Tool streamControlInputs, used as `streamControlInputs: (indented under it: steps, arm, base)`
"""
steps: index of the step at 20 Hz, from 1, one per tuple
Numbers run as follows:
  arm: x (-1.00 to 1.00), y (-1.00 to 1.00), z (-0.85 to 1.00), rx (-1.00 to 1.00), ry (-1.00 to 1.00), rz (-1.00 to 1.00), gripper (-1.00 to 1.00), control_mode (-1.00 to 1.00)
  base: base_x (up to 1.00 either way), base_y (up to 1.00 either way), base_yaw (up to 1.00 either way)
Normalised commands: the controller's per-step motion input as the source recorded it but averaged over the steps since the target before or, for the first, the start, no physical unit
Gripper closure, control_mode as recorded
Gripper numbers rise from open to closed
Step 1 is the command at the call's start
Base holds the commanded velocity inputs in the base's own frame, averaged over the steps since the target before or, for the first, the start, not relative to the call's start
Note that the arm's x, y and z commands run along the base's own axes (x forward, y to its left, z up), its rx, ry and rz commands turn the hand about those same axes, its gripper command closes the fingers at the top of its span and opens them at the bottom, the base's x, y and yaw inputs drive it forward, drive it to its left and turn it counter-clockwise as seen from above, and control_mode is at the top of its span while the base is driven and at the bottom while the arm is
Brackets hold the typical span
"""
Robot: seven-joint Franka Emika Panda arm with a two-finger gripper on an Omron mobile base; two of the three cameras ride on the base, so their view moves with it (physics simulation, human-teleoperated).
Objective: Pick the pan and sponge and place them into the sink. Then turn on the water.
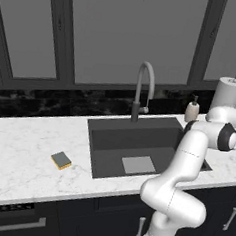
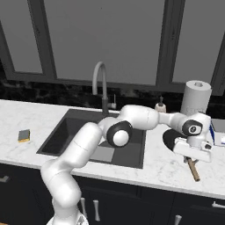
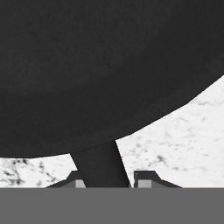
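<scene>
The black pan (image 2: 169, 139) lies on the marble counter right of the sink (image 2: 66, 132), its wooden handle (image 2: 193, 169) pointing toward the counter's front edge. My gripper (image 2: 191, 158) hangs over the base of that handle. In the hand view the pan (image 3: 100, 65) spreads across the top and its dark handle stem runs down between my fingertips (image 3: 146, 178), which press in on both sides; the gripper (image 3: 107, 179) is shut on it. The sponge (image 1: 61, 160), grey over yellow, rests on the counter left of the sink (image 1: 108, 139). It also sits at the far left in the right base view (image 2: 24, 135).
The gooseneck faucet (image 1: 142, 87) stands behind the sink. A beige soap bottle (image 1: 192, 111) and a paper towel roll (image 2: 196, 97) are at the back right, close behind the pan. A blue and white box (image 2: 217, 132) lies at the right edge.
</scene>
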Motion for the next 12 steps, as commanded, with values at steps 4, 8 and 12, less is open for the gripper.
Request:
streamControlInputs:
  steps: [4, 8, 12]
  arm:
    - [-0.3, 0.52, 0.06, 0.0, -0.15, 0.24, 1.0, -1.0]
    - [-0.54, 0.88, 0.23, -0.05, -0.45, 0.39, 1.0, -1.0]
    - [-0.65, 1.0, 0.07, -0.15, -0.37, 0.45, 1.0, -1.0]
  base:
    - [0.0, 0.0, 0.0]
    - [0.0, 0.0, 0.0]
    - [0.0, 0.0, 0.0]
